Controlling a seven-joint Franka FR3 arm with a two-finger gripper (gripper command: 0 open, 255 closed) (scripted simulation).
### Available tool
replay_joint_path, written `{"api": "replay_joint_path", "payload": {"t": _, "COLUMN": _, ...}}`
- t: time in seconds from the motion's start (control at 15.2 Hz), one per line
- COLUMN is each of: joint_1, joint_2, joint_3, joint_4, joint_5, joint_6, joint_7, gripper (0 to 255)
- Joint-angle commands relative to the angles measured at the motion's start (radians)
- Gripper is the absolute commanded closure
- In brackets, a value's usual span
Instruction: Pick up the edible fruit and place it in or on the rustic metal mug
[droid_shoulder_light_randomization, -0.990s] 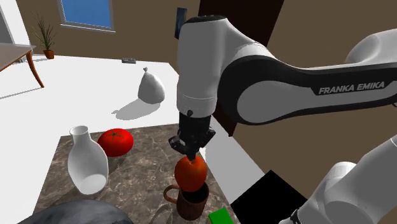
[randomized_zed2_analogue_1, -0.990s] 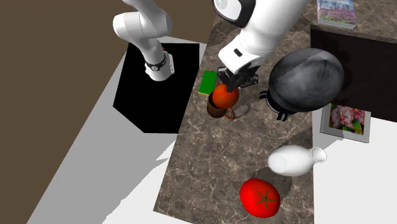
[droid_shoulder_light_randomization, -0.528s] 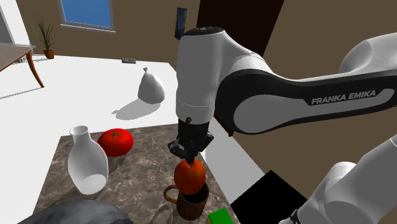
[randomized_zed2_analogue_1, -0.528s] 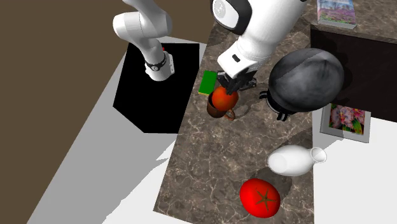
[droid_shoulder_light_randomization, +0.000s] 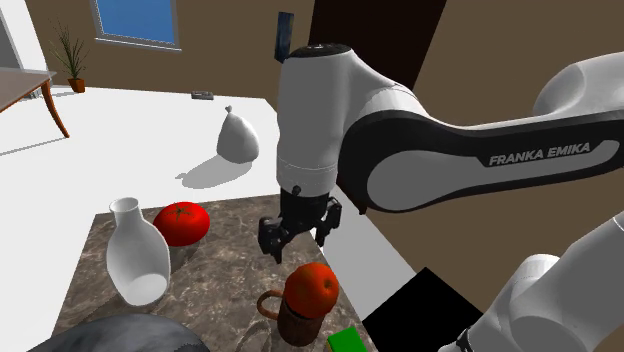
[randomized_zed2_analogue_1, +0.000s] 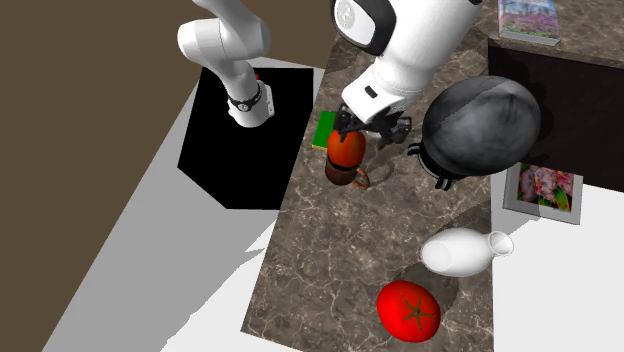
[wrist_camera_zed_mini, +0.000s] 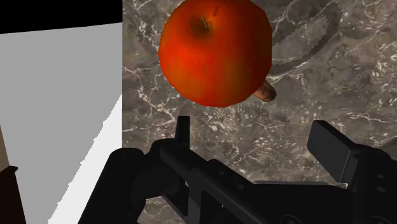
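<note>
A red-orange apple (droid_shoulder_light_randomization: 311, 288) rests on top of the brown mug (droid_shoulder_light_randomization: 300, 322) near the marble counter's edge, covering its mouth. My black gripper (droid_shoulder_light_randomization: 298, 235) hangs just above the apple, open, with its fingers spread and touching nothing. From the second exterior view the apple (randomized_zed2_analogue_1: 345, 150) sits over the mug (randomized_zed2_analogue_1: 347, 177), with the gripper (randomized_zed2_analogue_1: 368, 130) directly above. In the wrist view the apple (wrist_camera_zed_mini: 216, 51) lies beyond the gripper (wrist_camera_zed_mini: 257, 143), apart from the fingers (wrist_camera_zed_mini: 334, 149), and the mug's handle (wrist_camera_zed_mini: 266, 93) pokes out beside it.
On the counter (droid_shoulder_light_randomization: 220, 270) stand a white vase (droid_shoulder_light_randomization: 137, 258), a big red tomato-like ball (droid_shoulder_light_randomization: 181, 223) and a dark grey pot (randomized_zed2_analogue_1: 482, 122). A green block (randomized_zed2_analogue_1: 326, 130) lies beside the mug. A framed picture (randomized_zed2_analogue_1: 543, 190) stands past the pot. The counter edge runs close by the mug.
The gripper was shut on the apple over the mug; it has opened and let go. The apple has settled lower onto the mug, and the hand stays above it.
</note>
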Motion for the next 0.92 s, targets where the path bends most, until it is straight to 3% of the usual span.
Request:
{"api": "replay_joint_path", "payload": {"t": 0.0, "joint_1": 0.0, "joint_2": 0.0, "joint_3": 0.0, "joint_4": 0.0, "joint_5": 0.0, "joint_6": 0.0, "joint_7": 0.0, "gripper": 0}}
{"api": "replay_joint_path", "payload": {"t": 0.33, "joint_1": -0.002, "joint_2": 0.011, "joint_3": 0.001, "joint_4": 0.134, "joint_5": -0.007, "joint_6": -0.126, "joint_7": 0.004, "gripper": 0}}
{"api": "replay_joint_path", "payload": {"t": 0.86, "joint_1": -0.002, "joint_2": 0.011, "joint_3": 0.001, "joint_4": 0.134, "joint_5": -0.007, "joint_6": -0.126, "joint_7": 0.004, "gripper": 0}}
